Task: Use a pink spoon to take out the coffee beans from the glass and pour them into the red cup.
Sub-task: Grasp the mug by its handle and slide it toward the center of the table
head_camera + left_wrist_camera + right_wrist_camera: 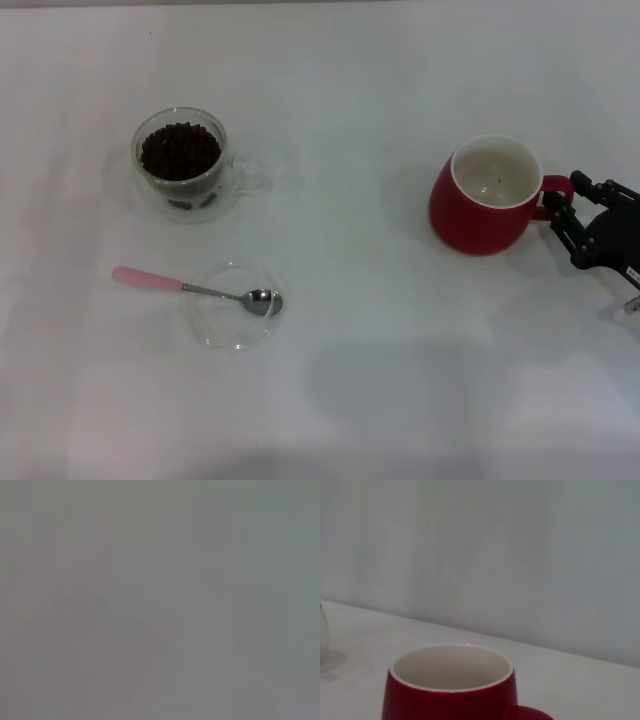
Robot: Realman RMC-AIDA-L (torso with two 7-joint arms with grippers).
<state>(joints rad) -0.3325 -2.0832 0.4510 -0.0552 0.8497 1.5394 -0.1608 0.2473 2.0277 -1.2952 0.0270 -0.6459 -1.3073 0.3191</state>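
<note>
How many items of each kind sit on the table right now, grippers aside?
Cups: 2, the glass with coffee beans and the red cup
Spoons: 1, the pink spoon
Clear dishes: 1
Total: 4

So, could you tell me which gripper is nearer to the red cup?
The right. The right gripper is at the handle of the red cup, on the table's right side. The left gripper is out of sight in every view.

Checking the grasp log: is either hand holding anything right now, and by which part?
The right hand is at the red cup, around its handle. The pink spoon lies untouched; the left hand is out of view.
</note>
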